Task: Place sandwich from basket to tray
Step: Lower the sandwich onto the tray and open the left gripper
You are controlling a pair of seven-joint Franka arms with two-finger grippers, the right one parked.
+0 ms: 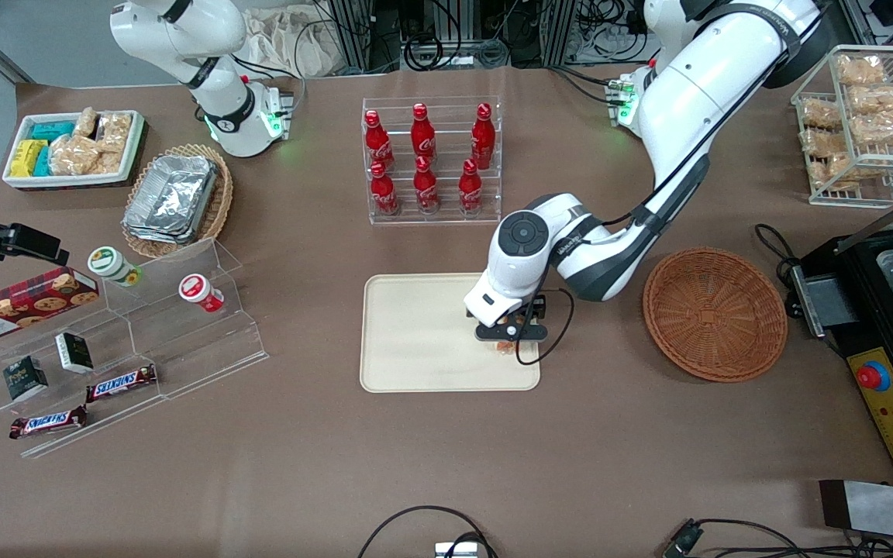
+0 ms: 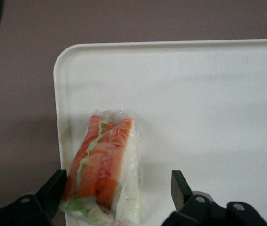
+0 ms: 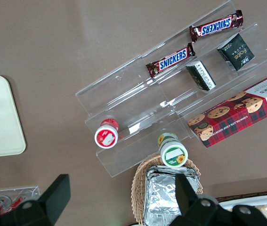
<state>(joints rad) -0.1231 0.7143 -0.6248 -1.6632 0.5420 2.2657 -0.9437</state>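
Brown paper covers the whole table, and on it the work is nearly finished. From the wrist view, the two black fingertips [image 2: 53,188] stand wide apart, one on each side of the sandwich [image 2: 106,165] with daylight between at least one tip and the wrap; they appear to grip nothing, and the wedge lies on the tray [image 2: 208,94] by its own weight, orange-red filling and a green edge showing through the clear plastic, close to one rounded corner and its low rim. In the front view the gripper [image 1: 510,335] hangs low over the tray's end nearest the basket [image 1: 715,313], with a bit of the sandwich [image 1: 505,348] peeping out beneath it. That round reddish-brown basket sits just beside the tray toward the working arm's end of the table, and no sandwich can be seen in it. By my judgement the carry and the set-down are done: the sandwich is out of the basket and on the tray. What seems left is only for the arm to lift clear without snagging the plastic wrap or dragging the wedge toward the rim.
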